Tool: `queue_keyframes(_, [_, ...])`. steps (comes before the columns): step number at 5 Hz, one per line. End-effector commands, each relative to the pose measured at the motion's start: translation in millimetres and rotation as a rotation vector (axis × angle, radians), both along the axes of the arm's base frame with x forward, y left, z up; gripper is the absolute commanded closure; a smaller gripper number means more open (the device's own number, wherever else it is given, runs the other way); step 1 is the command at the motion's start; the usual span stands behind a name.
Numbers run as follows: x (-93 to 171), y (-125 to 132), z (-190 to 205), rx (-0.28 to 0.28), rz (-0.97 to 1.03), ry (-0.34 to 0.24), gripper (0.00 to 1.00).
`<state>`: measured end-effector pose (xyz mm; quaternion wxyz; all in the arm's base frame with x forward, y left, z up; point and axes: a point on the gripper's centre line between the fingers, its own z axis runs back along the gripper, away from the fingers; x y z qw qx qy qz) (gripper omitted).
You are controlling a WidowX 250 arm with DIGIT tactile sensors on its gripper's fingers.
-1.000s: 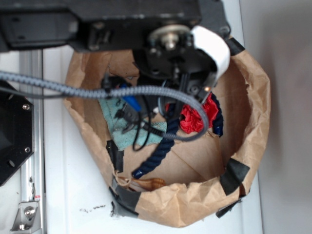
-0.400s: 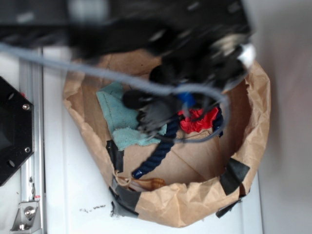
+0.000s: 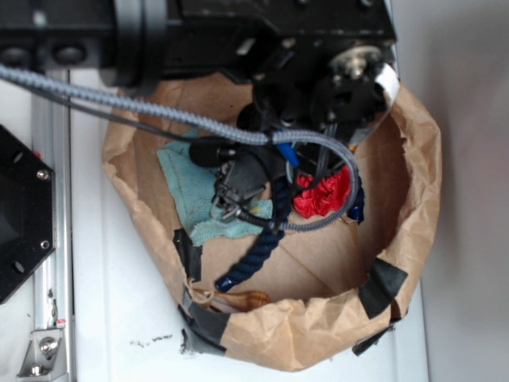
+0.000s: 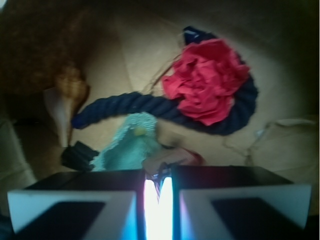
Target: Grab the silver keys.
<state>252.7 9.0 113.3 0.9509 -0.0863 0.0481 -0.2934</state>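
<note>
- Two views show this moment. In the exterior one, the black robot gripper (image 3: 238, 185) reaches into the crumpled brown paper bag (image 3: 413, 199), over the right edge of the teal terry cloth (image 3: 184, 187) by the bag's left wall.
- A second ago the wrist sat further left. It has swung right and is now sharp, so the fast move seems over.
- The small bunch of silver keys (image 3: 229, 200) shows as grey metal with a ring just below the fingers. It has shifted along with them, which suggests a hold.
- In the wrist view the gripper (image 4: 159, 187) has its jaws nearly together around a thin bright gap.
- The silver keys (image 4: 161, 174) appear pinched at the tips, though blur leaves the grip uncertain.
- Beyond them lie the teal cloth (image 4: 132, 142), the thick navy rope (image 4: 125, 102) and the red cloth wad (image 4: 205, 82).
</note>
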Motion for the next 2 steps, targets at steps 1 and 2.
queue_keyframes(1, [5.6,1.2,28.0,-0.002,-0.002,-0.088,1.0])
queue_keyframes(2, [7.3,0.6,29.1,0.009,0.017,-0.127,1.0])
